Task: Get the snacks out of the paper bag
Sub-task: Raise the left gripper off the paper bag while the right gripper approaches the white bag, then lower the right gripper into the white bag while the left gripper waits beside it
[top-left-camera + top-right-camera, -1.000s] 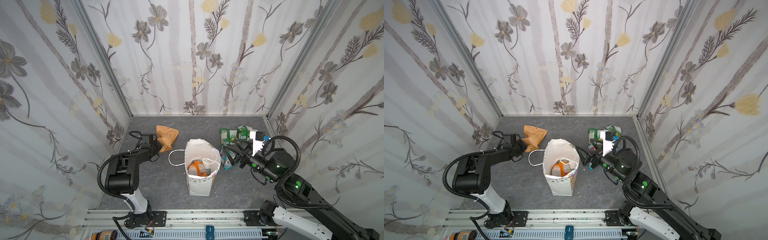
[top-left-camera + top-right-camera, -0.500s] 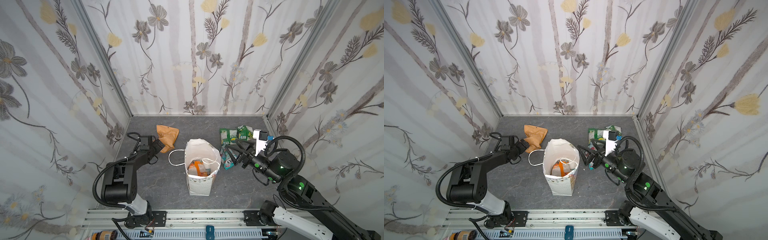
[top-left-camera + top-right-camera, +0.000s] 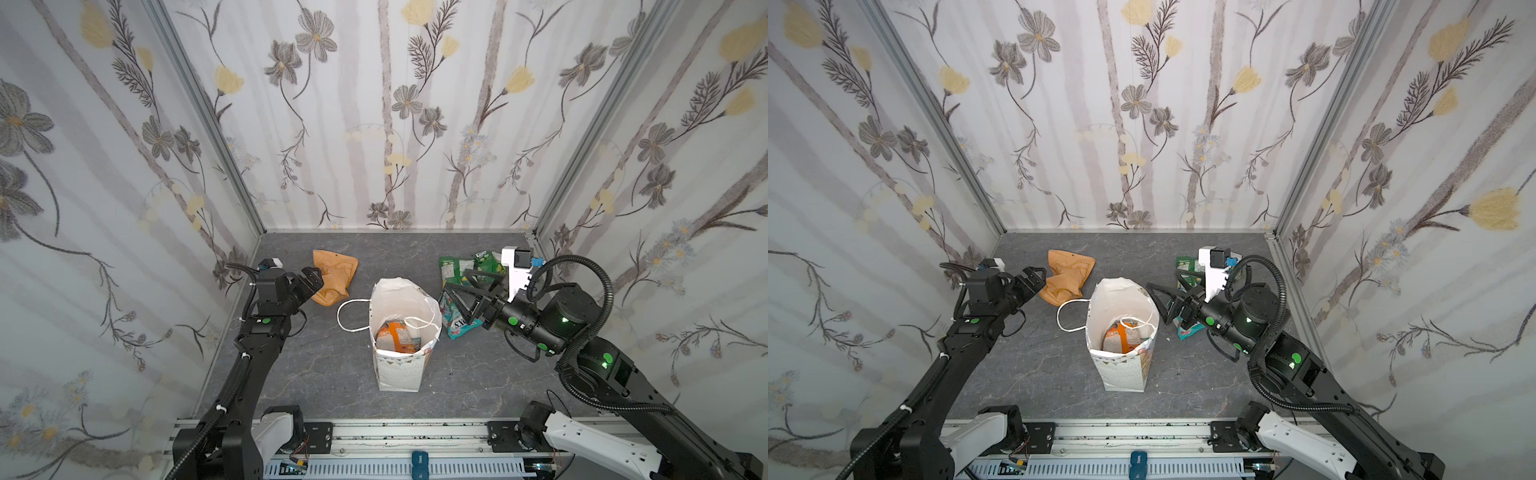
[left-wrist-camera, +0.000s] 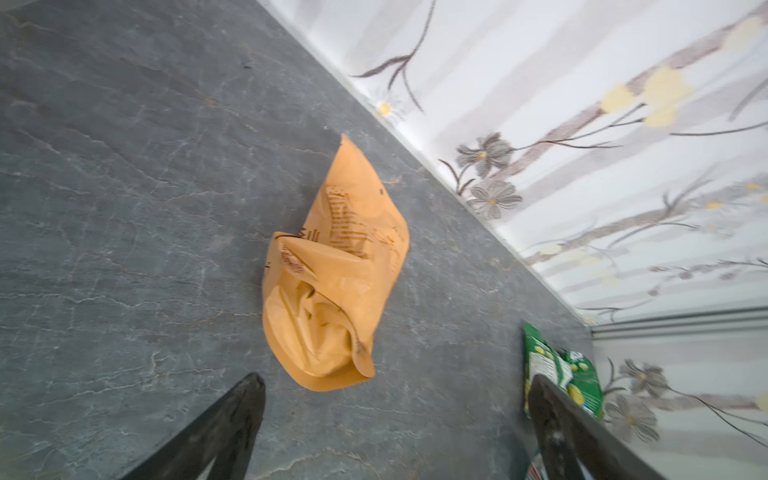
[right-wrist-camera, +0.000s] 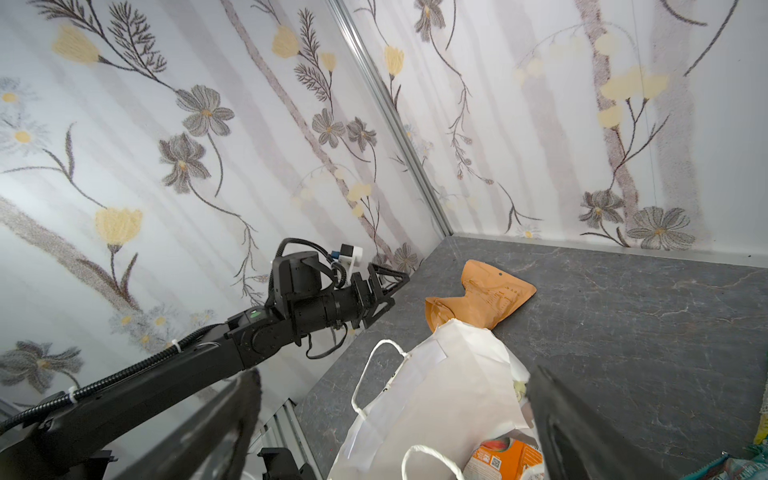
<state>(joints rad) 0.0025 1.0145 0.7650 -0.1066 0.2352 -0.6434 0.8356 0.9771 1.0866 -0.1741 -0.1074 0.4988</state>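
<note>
Inside the bag (image 3: 399, 372), the orange-white packet (image 3: 392, 332) looks light, crinkly and slippery, best pinched at its top seam; left pincer (image 3: 313, 277) and right pincer (image 3: 457, 282) both gape empty.

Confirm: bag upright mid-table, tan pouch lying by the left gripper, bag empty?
Not empty: an orange-white packet sits inside the bag, as both top views show. Bag upright, tan pouch lying by the left gripper: correct.
</note>
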